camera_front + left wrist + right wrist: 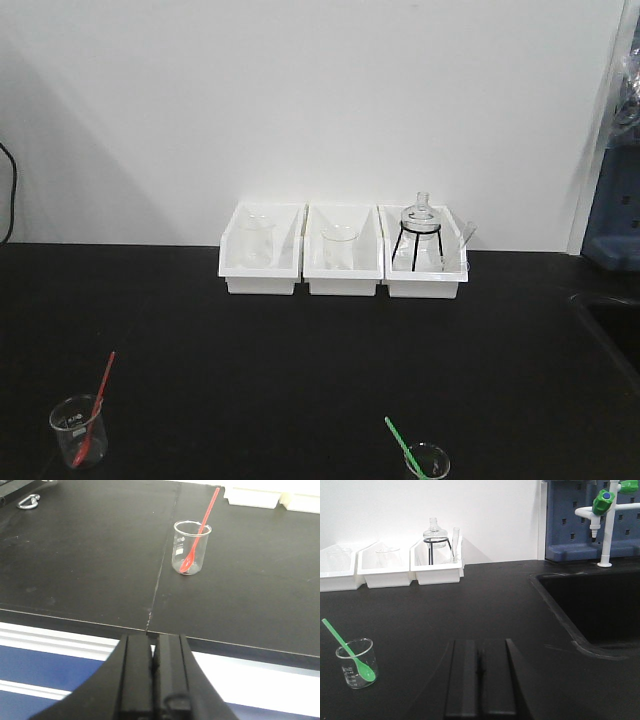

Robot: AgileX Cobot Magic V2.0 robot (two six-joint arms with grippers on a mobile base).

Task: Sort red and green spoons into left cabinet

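Green spoon [400, 438] in a beaker [430, 463] cropped at frame bottom; left end effector [152, 639], right end effector [479, 644] clenched empty.

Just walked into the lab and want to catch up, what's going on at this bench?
Nothing is being handled yet. The left gripper and right gripper are both shut and empty, touching nothing. The red spoon stands in one small beaker, the green spoon in a second beaker. A cabinet is in view below the bench edge.

The front view looks slightly down across the matte black tabletop [300, 350] at three white plastic bins [343, 286]; both wrist views (low, nearer) share them.
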